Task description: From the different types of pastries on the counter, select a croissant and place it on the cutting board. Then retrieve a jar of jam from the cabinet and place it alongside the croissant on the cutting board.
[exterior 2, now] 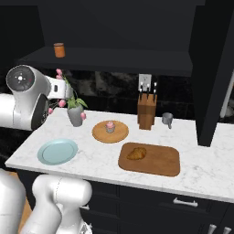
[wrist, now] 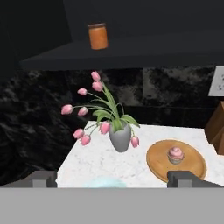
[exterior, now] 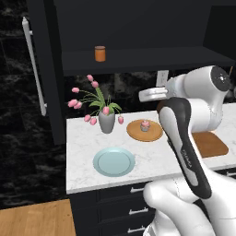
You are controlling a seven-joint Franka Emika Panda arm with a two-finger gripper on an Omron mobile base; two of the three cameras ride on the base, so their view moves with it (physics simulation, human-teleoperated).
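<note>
The croissant (exterior 2: 136, 153) lies on the left part of the brown cutting board (exterior 2: 157, 160), which sits on the white counter (exterior 2: 201, 171). My arm covers part of the cutting board (exterior: 211, 144) in the left base view. The jar of jam (wrist: 98, 36) stands alone on the open cabinet's dark shelf (wrist: 144, 50), above the vase; it is also seen as jar (exterior: 100, 53) and jar (exterior 2: 59, 50). My gripper (wrist: 113, 178) is open with nothing between its tips. It hovers over the counter's left part, below the shelf and short of the jar.
A grey vase of pink tulips (exterior: 106, 120) stands under the jar. To its right a round wooden tray (exterior: 144, 131) carries a pink cupcake (exterior: 145, 125). A light blue plate (exterior: 114, 162) lies near the front edge. A knife block (exterior 2: 146, 111) and mug (exterior 2: 167, 119) stand at the back. The cabinet door (exterior: 44, 73) hangs open at left.
</note>
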